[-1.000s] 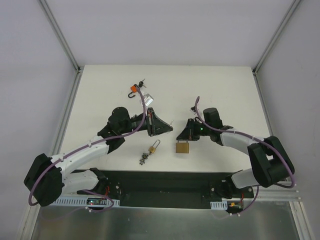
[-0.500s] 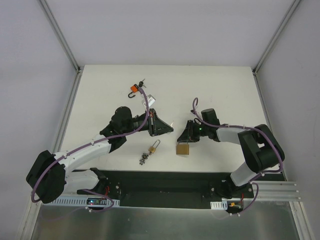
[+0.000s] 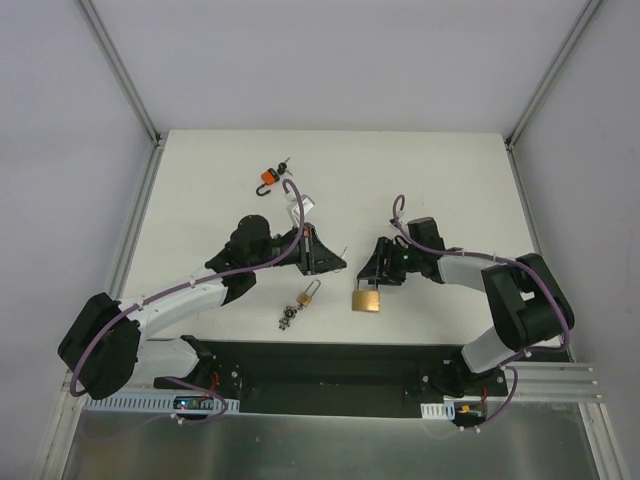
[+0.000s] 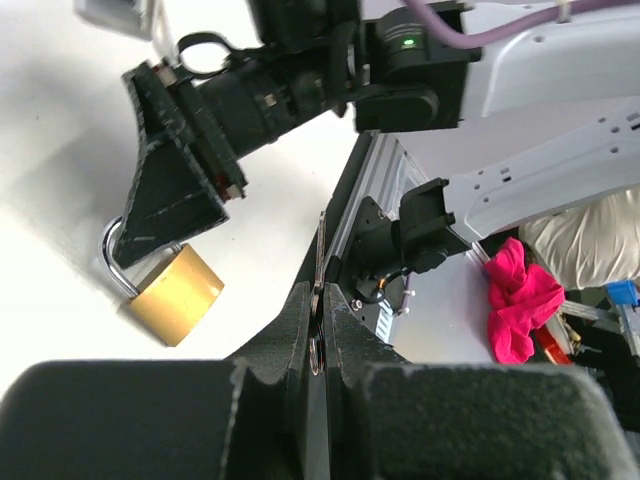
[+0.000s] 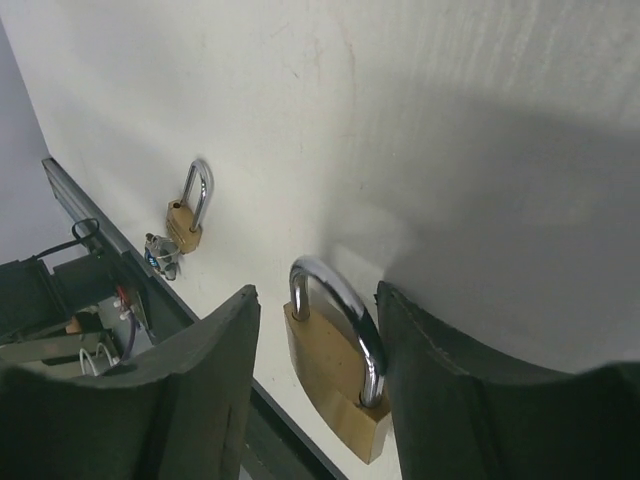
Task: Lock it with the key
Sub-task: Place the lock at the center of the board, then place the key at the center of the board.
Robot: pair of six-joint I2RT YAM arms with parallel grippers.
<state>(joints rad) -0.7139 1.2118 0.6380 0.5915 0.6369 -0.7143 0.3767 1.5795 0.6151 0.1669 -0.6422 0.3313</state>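
A large brass padlock [image 3: 367,299] with a steel shackle lies on the white table [image 3: 450,180]. In the right wrist view the padlock [image 5: 335,385] sits between the spread fingers of my right gripper [image 5: 318,297], which is open; the right finger is at or touching the shackle [image 5: 345,295]. My left gripper [image 3: 330,262] hovers just left of it, shut on a thin key [image 4: 320,250] seen edge-on, its ring between the pads. The left wrist view shows the padlock [image 4: 172,296] under the right gripper [image 4: 180,195].
A small brass padlock [image 3: 308,293] with a small metal charm [image 3: 287,320] lies near the front edge, also in the right wrist view as the small padlock [image 5: 190,215]. An orange padlock [image 3: 267,178] with keys lies further back. The black base rail [image 3: 320,365] borders the near edge.
My right gripper has opened from shut, releasing the large padlock's shackle; the padlock stays on the table. The left arm with the key has shifted slightly.
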